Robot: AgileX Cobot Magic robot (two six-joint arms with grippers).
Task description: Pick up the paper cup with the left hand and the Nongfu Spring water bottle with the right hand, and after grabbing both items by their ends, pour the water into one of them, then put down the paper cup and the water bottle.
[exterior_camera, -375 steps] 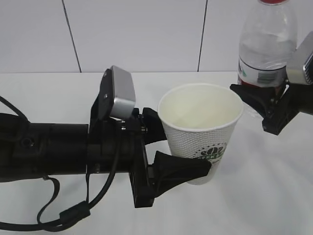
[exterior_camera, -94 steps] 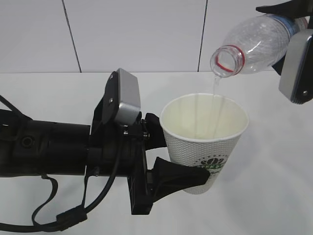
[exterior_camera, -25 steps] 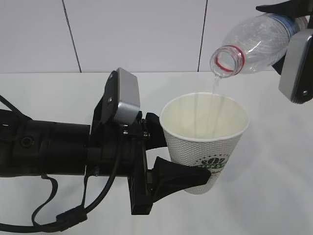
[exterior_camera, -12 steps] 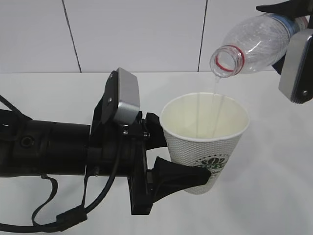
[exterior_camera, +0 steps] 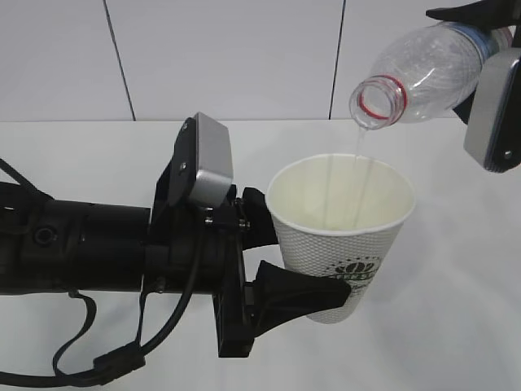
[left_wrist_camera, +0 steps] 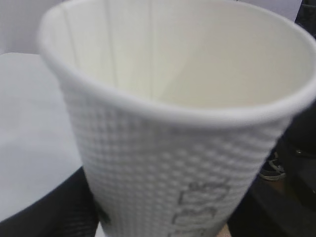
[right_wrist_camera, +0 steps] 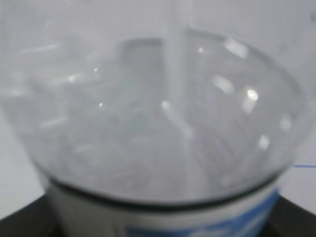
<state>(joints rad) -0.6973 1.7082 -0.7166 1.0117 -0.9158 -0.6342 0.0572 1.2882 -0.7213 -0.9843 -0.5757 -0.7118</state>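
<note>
The white dimpled paper cup (exterior_camera: 342, 236) with green lettering is held upright just above the table. My left gripper (exterior_camera: 313, 261) is shut on its lower half, one black finger on each side. The cup (left_wrist_camera: 187, 148) fills the left wrist view. The clear Nongfu Spring water bottle (exterior_camera: 423, 69) is tipped at the upper right, its uncapped red-ringed mouth pointing down-left over the cup. A thin thread of water (exterior_camera: 358, 151) falls into the cup. My right gripper (exterior_camera: 480, 57) is shut on the bottle's base end. The bottle (right_wrist_camera: 158, 113) fills the right wrist view, blurred.
A white table (exterior_camera: 456, 326) lies under both arms, with a white panelled wall (exterior_camera: 228, 57) behind it. The left arm's black cable (exterior_camera: 98, 358) loops at the lower left. A shoe on the floor (left_wrist_camera: 272, 168) shows past the cup.
Over the last second the cup, bottle and both grippers have stayed where they were. The thread of water still runs into the cup.
</note>
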